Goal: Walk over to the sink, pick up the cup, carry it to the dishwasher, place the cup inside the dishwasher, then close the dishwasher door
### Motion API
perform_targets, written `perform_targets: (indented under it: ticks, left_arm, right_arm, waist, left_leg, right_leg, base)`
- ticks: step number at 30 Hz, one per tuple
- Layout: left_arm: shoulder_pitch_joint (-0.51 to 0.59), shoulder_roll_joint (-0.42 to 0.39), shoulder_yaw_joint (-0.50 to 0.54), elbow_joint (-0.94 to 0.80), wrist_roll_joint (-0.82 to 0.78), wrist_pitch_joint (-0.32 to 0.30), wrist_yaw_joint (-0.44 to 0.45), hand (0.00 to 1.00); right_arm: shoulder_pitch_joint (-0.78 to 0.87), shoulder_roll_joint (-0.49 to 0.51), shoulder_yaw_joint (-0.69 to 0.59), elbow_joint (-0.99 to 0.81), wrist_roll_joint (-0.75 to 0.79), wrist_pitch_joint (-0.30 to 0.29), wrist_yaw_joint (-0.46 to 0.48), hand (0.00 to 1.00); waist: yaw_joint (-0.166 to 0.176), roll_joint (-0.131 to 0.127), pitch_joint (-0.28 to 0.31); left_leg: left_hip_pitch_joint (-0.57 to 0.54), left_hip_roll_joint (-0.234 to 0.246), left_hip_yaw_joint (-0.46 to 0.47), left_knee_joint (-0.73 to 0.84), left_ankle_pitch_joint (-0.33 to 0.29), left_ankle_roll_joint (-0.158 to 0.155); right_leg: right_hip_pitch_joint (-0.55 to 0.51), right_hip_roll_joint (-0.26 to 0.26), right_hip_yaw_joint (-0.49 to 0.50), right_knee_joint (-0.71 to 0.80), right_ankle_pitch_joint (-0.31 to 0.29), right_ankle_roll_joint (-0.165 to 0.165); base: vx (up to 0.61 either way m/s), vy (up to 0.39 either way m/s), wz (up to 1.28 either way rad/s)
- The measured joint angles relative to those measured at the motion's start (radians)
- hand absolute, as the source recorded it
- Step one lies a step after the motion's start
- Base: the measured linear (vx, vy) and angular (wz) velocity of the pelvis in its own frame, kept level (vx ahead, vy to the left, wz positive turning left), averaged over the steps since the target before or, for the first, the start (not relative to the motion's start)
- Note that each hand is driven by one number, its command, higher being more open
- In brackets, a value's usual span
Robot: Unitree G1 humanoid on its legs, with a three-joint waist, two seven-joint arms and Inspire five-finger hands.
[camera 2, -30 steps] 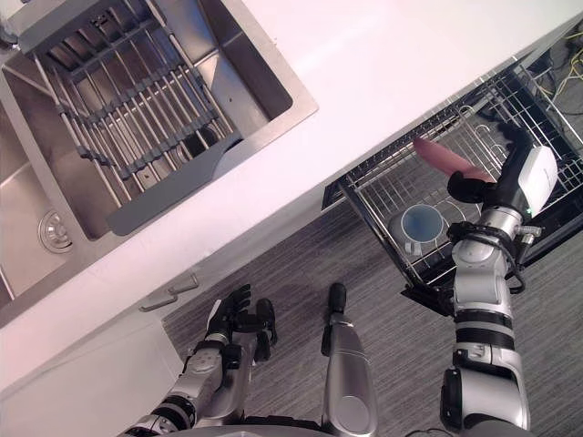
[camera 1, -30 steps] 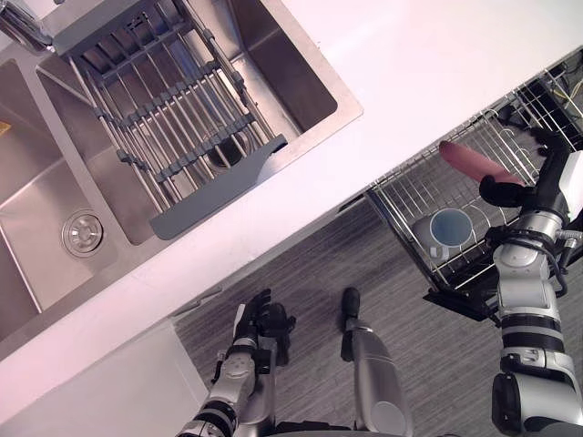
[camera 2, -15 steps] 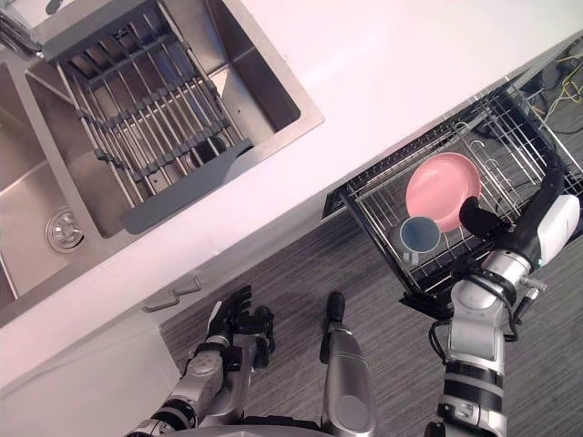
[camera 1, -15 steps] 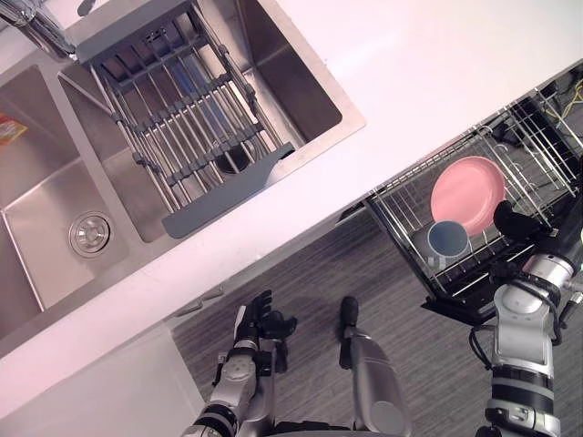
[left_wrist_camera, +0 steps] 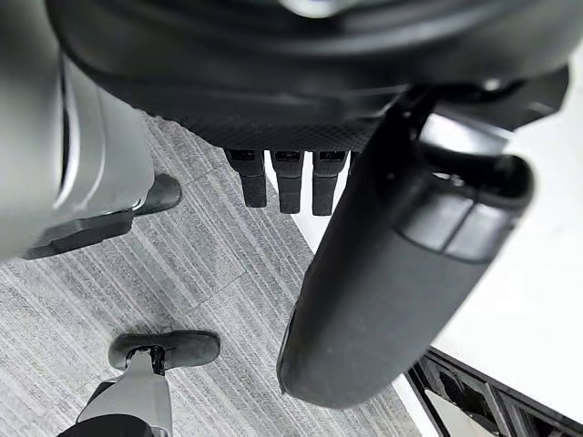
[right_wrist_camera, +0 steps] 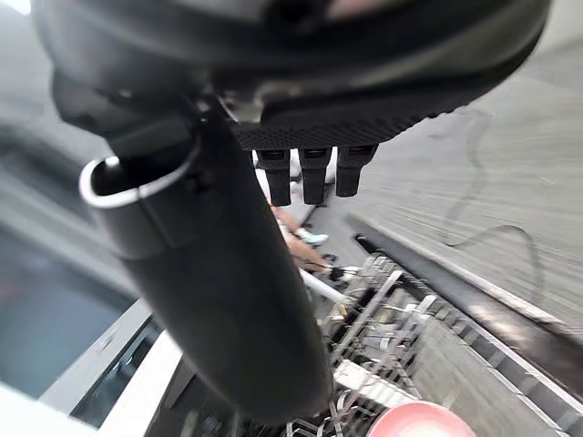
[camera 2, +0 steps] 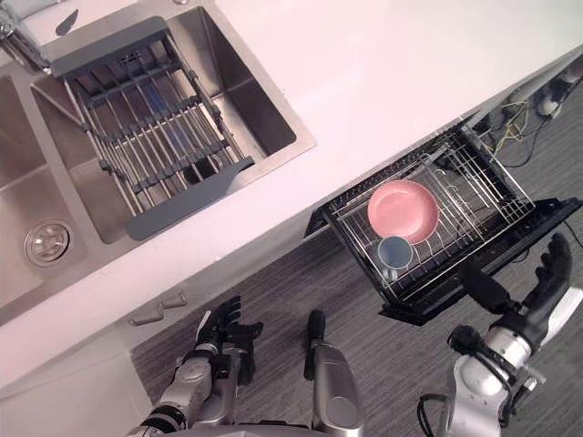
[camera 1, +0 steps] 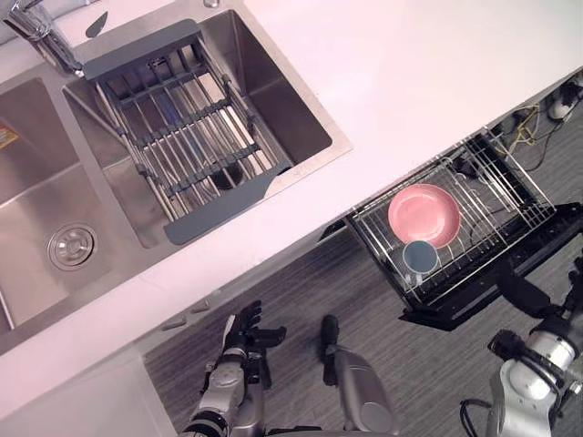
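The blue cup (camera 1: 421, 257) stands mouth up in the pulled-out wire rack (camera 1: 499, 187) of the dishwasher, beside a pink plate (camera 1: 424, 214) that touches it. The dishwasher door (camera 1: 474, 293) hangs open beneath the rack. My right hand (camera 2: 536, 300) is open with fingers spread and holds nothing, below and to the right of the door's edge, clear of the rack. In the right wrist view its straight fingers (right_wrist_camera: 314, 173) point toward the rack and plate (right_wrist_camera: 428, 423). My left hand (camera 1: 241, 332) hangs open low over the floor, empty.
A white counter (camera 1: 410, 82) runs across the scene. A double steel sink (camera 1: 55, 200) lies at the left, with a grey drying rack (camera 1: 173, 123) in one basin and a faucet (camera 1: 41, 36) behind. Grey floor (camera 1: 301, 282) lies in front of the cabinets.
My right hand has drawn back from over the rack to below the open door. The pink plate, edge-on a second ago, now shows its face. The view has shifted.
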Motion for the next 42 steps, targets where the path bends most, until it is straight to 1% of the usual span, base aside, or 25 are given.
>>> perform_targets:
  ticks: [6,11,12,13,19,22,24,28,31,33,40,42]
  left_arm:
    - [0.004,0.001,0.037,0.002,0.000,0.003,-0.002,0.90]
    - [0.004,0.000,0.038,0.002,-0.003,0.003,-0.003,0.90]
    - [0.004,0.000,0.038,0.002,-0.003,0.003,-0.003,0.90]
    - [0.004,0.000,0.038,0.001,-0.003,0.003,-0.003,0.90]
    - [0.002,0.004,0.039,0.000,-0.005,0.002,-0.003,0.90]
    - [-0.001,0.003,0.039,0.000,-0.012,0.002,-0.005,0.90]
    - [-0.001,0.003,0.039,0.000,-0.024,0.002,-0.006,0.90]
    - [-0.004,0.003,0.039,-0.003,-0.026,0.002,-0.012,0.90]
    - [-0.004,0.006,0.038,-0.005,-0.027,0.002,-0.025,0.90]
    - [-0.004,0.008,0.038,-0.008,-0.027,0.002,-0.029,0.90]
    - [-0.001,0.011,0.032,-0.010,-0.026,0.002,-0.037,0.90]
    - [0.001,0.017,0.016,-0.013,-0.025,0.002,-0.042,0.90]
  right_arm:
    - [-0.006,0.030,-0.046,0.180,0.183,-0.011,0.021,0.90]
    - [-0.036,0.029,-0.050,0.300,0.430,-0.042,0.086,0.90]
    - [-0.043,0.029,-0.053,0.315,0.449,-0.044,0.092,0.90]
    - [-0.053,0.029,-0.055,0.334,0.504,-0.046,0.108,0.90]
    - [-0.113,0.017,-0.061,0.420,0.657,-0.050,0.160,0.90]
    - [-0.148,-0.009,-0.060,0.465,0.740,-0.050,0.200,0.90]
    - [-0.175,-0.021,-0.060,0.491,0.763,-0.050,0.217,0.90]
    - [-0.222,-0.056,-0.055,0.533,0.829,-0.048,0.264,0.90]
    - [-0.246,-0.087,-0.024,0.544,0.831,-0.043,0.282,0.90]
    - [-0.249,-0.097,-0.017,0.546,0.831,-0.043,0.280,0.90]
    - [-0.246,-0.128,0.059,0.525,0.869,-0.053,0.285,0.90]
    - [-0.238,-0.128,0.097,0.493,0.908,-0.062,0.285,0.90]
  waist:
    - [0.000,0.000,-0.007]
    - [-0.001,0.000,-0.007]
    - [-0.001,0.000,-0.007]
    - [0.000,0.001,-0.008]
    - [0.001,0.002,-0.008]
    - [0.004,0.004,-0.006]
    - [0.005,0.005,-0.006]
    - [0.014,0.015,0.000]
    - [0.021,0.019,0.003]
    - [0.026,0.020,0.003]
    - [0.025,0.029,0.009]
    - [0.024,0.033,0.011]
  left_leg:
    - [0.002,0.008,0.007,0.021,-0.005,-0.001]
    - [0.000,0.018,0.007,0.049,-0.027,-0.002]
    - [0.000,0.018,0.007,0.052,-0.029,-0.001]
    - [-0.002,0.017,0.007,0.056,-0.031,0.000]
    - [-0.023,0.017,0.006,0.067,-0.032,0.000]
    - [-0.028,0.016,0.005,0.072,-0.032,0.000]
    - [-0.028,0.015,0.005,0.073,-0.032,0.000]
    - [-0.030,0.010,-0.001,0.072,-0.031,0.000]
    - [-0.030,0.008,-0.005,0.070,-0.031,0.000]
    - [-0.030,0.007,-0.006,0.066,-0.031,0.000]
    - [-0.021,0.004,-0.006,0.050,-0.030,-0.001]
    - [-0.018,0.003,-0.006,0.041,-0.025,-0.003]
  right_leg:
    - [0.003,0.006,0.006,0.005,-0.001,-0.001]
    - [-0.004,0.009,0.004,0.044,-0.017,-0.006]
    - [-0.004,0.009,0.003,0.048,-0.018,-0.005]
    - [-0.007,0.007,0.003,0.056,-0.022,-0.006]
    - [-0.034,0.005,0.003,0.076,-0.028,-0.006]
    - [-0.036,0.004,0.002,0.077,-0.029,-0.004]
    - [-0.036,0.003,0.002,0.077,-0.031,-0.003]
    - [-0.036,-0.003,-0.002,0.082,-0.037,-0.002]
    - [-0.036,-0.006,-0.005,0.087,-0.042,-0.001]
    - [-0.036,-0.007,-0.007,0.087,-0.042,-0.001]
    - [-0.037,-0.008,-0.007,0.086,-0.043,-0.001]
    - [-0.037,-0.008,-0.007,0.086,-0.043,-0.002]
  base:
    - [0.01,0.003,-0.04]
    - [-0.03,-0.008,0.01]
    - [-0.05,-0.003,0.03]
    - [-0.04,-0.003,0.01]
    - [-0.01,-0.001,0.00]
    - [0.00,0.000,0.00]
    - [0.00,0.000,0.00]
    - [0.01,0.005,0.06]
    - [0.01,-0.003,0.06]
    - [0.00,-0.004,0.02]
    - [0.00,-0.001,0.00]
    - [0.00,0.000,0.00]
